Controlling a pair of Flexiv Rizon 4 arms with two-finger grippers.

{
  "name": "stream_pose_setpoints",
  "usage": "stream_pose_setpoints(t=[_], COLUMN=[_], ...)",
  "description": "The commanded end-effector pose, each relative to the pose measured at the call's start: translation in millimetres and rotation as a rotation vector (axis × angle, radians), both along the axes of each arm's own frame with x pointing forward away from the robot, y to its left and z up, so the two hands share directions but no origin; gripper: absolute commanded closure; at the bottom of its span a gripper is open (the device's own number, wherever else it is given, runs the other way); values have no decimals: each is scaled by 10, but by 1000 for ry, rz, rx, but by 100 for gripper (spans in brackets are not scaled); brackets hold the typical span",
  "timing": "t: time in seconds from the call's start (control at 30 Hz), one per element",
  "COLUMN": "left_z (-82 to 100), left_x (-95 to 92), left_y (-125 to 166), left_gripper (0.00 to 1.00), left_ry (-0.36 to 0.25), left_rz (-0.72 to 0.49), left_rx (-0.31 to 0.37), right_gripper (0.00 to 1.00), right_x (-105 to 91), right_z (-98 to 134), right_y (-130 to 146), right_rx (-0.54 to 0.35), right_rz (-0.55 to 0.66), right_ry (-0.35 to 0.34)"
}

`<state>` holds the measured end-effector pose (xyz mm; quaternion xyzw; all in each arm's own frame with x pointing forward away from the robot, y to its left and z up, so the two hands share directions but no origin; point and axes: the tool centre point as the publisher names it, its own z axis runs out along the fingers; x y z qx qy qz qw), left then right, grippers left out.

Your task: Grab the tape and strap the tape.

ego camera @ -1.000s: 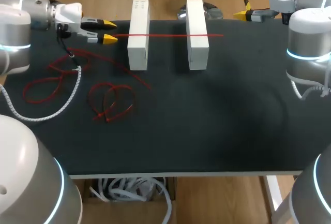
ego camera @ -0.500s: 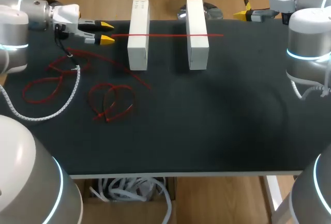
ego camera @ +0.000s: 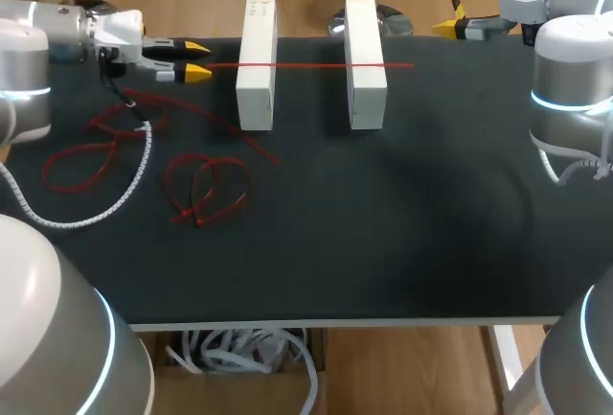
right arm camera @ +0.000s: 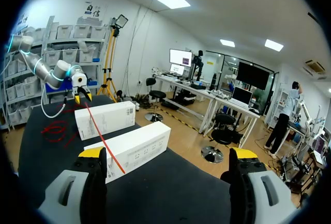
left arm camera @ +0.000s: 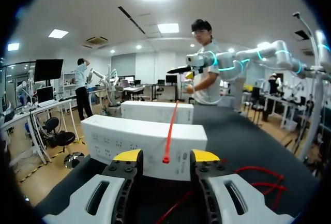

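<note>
My left tool is apart, the tape end between its tips, ungripped. Tape lies across two boxes. My right tool is wide apart at the counter's far corner.

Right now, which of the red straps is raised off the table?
The straight strap spanning both white boxes, its end near the left gripper; the other straps lie looped on the table.
</note>
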<state>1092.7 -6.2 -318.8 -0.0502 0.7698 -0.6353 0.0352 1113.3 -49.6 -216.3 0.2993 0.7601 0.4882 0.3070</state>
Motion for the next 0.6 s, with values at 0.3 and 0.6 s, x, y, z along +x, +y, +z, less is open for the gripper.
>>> stream_pose_setpoints(t=[0.3, 0.6], left_z=[-35, -37], left_x=[-107, -23], left_y=[-86, -120], left_gripper=[59, 58], left_ry=[13, 11], left_rz=[-3, 15], left_rx=[-10, -13], right_gripper=[0, 0], right_x=[3, 3], right_z=[-1, -1], right_y=[-2, -2], right_rx=[0, 0], right_rz=[0, 0], right_ry=[0, 0])
